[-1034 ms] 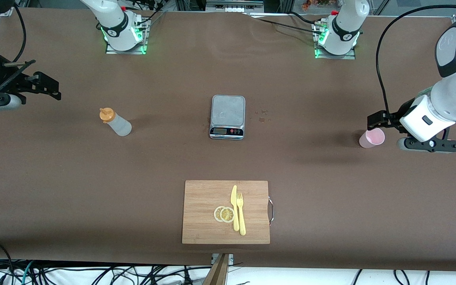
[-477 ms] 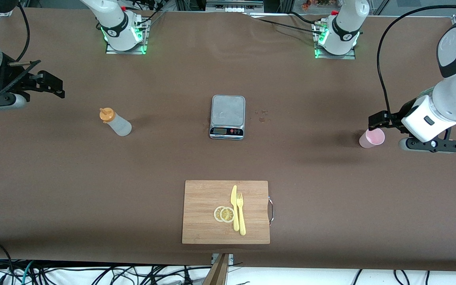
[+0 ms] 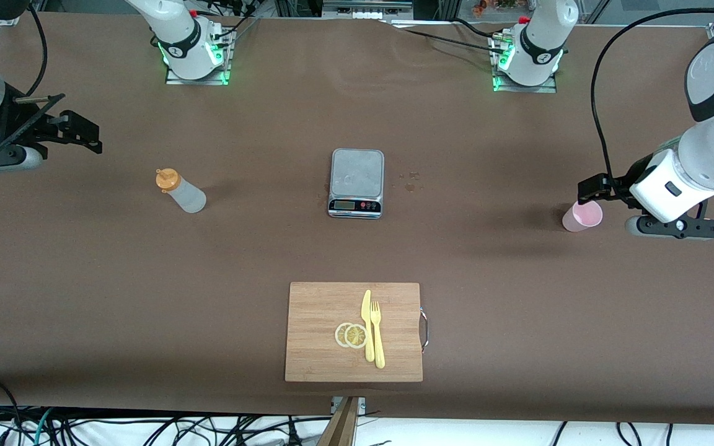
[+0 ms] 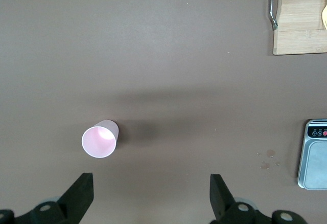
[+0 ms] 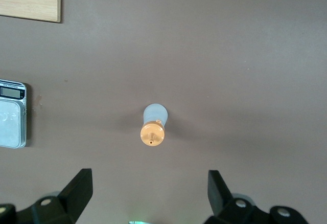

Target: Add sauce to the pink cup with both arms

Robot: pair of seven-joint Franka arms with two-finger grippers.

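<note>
Front view: we see a brown table (image 3: 146, 297) with a scale (image 3: 357, 183) mid-table, and a board (image 3: 320, 334) nearer the camera carrying knife (image 3: 367, 322), fork (image 3: 378, 337) and lemon slices (image 3: 351, 335). Sauce (image 3: 181, 190) stands toward the right arm's end, cup (image 3: 582, 217) toward the left arm's. Cables (image 3: 146, 427) hang below the table edge.

Left wrist view: left gripper (image 4: 150, 193) high over the table, well clear of the cup (image 4: 100, 139), jaws spread, holding nothing.

Right wrist view: right gripper (image 5: 148, 191) high over the table, well clear of the sauce (image 5: 153, 126), jaws spread, holding nothing.
</note>
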